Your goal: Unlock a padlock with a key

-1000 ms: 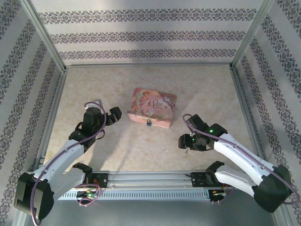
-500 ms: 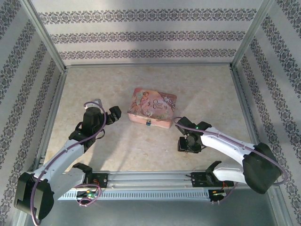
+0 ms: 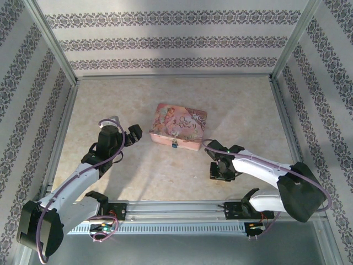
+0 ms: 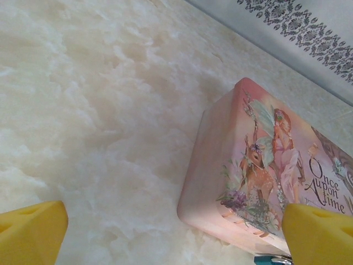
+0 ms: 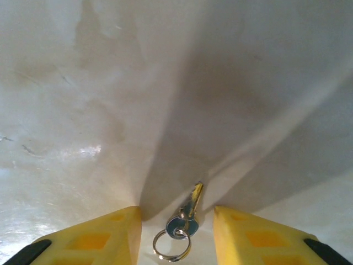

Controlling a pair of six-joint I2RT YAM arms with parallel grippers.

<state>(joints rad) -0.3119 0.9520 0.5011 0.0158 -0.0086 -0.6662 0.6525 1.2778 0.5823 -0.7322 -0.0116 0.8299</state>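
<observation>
Nearest, the right gripper hangs low over the table, its jaws partly apart and gripping nothing. The key lies flat on the table between the yellow pads, touching neither. Its ring is toward the wrist and its blade points away, so the long axis runs along the gap. This arm is clearly the nearer to it. Farther off, the padlock hangs on the near face of the pink box. The left gripper hovers just left of the box, jaws wide and empty.
</observation>
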